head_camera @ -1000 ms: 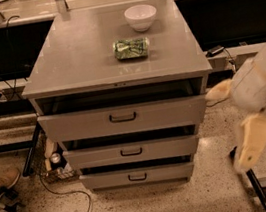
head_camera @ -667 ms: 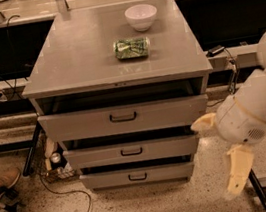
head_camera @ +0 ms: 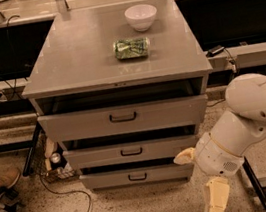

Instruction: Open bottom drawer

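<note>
My hand (head_camera: 193, 189) hangs right of the cabinet, jaws spread, holding nothing. The bottom drawer (head_camera: 109, 179) sits lowest, near the floor. Its small handle (head_camera: 138, 177) lies close under the middle drawer (head_camera: 96, 156), so I could hook the wrong pull.

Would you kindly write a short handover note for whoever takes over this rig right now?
End effector: low, off the cabinet's front right corner, level with the bottom drawer and to its right, not on the handle.
Bottom drawer: lowermost of three, not pulled out, handle free.
Done: arm brought near the drawer, nothing more.
Left: bring the end effector to the handle, grip it, pull the drawer out.
Not involved: white bowl and green item on the cabinet top.
</note>
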Robot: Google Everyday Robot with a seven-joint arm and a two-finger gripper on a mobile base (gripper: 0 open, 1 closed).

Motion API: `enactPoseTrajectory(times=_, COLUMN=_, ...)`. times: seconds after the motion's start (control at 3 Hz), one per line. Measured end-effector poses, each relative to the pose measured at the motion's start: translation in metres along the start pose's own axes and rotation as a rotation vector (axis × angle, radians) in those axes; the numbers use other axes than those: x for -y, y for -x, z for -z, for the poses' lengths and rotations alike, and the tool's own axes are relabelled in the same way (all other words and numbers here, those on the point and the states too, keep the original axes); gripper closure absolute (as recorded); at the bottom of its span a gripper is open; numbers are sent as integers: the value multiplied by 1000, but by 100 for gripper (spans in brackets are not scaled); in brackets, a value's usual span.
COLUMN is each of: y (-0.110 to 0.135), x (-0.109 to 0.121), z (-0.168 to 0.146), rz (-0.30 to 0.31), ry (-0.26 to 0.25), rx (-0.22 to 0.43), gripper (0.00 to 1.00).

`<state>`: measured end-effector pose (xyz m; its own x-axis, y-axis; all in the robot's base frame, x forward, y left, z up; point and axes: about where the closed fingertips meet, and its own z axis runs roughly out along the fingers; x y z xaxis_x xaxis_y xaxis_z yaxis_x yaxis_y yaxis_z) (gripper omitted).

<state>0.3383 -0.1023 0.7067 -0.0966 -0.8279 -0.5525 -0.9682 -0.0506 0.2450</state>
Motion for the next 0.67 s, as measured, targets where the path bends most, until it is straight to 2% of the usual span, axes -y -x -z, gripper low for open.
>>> enactPoseTrajectory(times=0.33, y=-1, x=3, z=-7, rz=-3, ry=4, rx=17, gripper=0)
enactPoseTrajectory(times=0.67, y=-15, x=24, z=-49, rz=-18, ry=27, rx=70, gripper=0)
